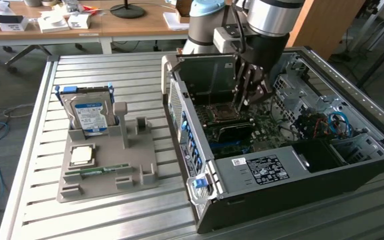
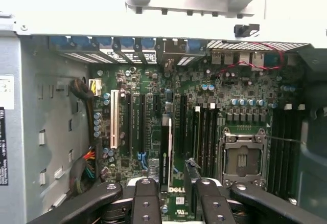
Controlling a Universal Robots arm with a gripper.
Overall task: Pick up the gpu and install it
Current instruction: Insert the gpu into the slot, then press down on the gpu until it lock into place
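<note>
The gpu (image 1: 251, 89), a thin card with a black face, stands upright inside the open computer case (image 1: 199, 145) with my gripper (image 1: 249, 100) part open above it. In the wrist view the gpu (image 2: 169, 150) appears edge-on as a thin pale strip between the two black fingers (image 2: 145, 203), above the green motherboard (image 2: 153, 81). It lines up with the long dark expansion slots (image 2: 134, 121), next to the memory slots. Whether its lower edge touches a slot is hidden.
A bare CPU socket (image 2: 242, 157) sits beside the memory slots. Cable bundles (image 2: 84, 168) and the metal case wall (image 2: 46, 132) flank the board. On the slatted table a grey holder (image 1: 105, 175) carries a hard drive (image 1: 88, 112), a CPU chip (image 1: 82, 155) and a green memory stick (image 1: 98, 170).
</note>
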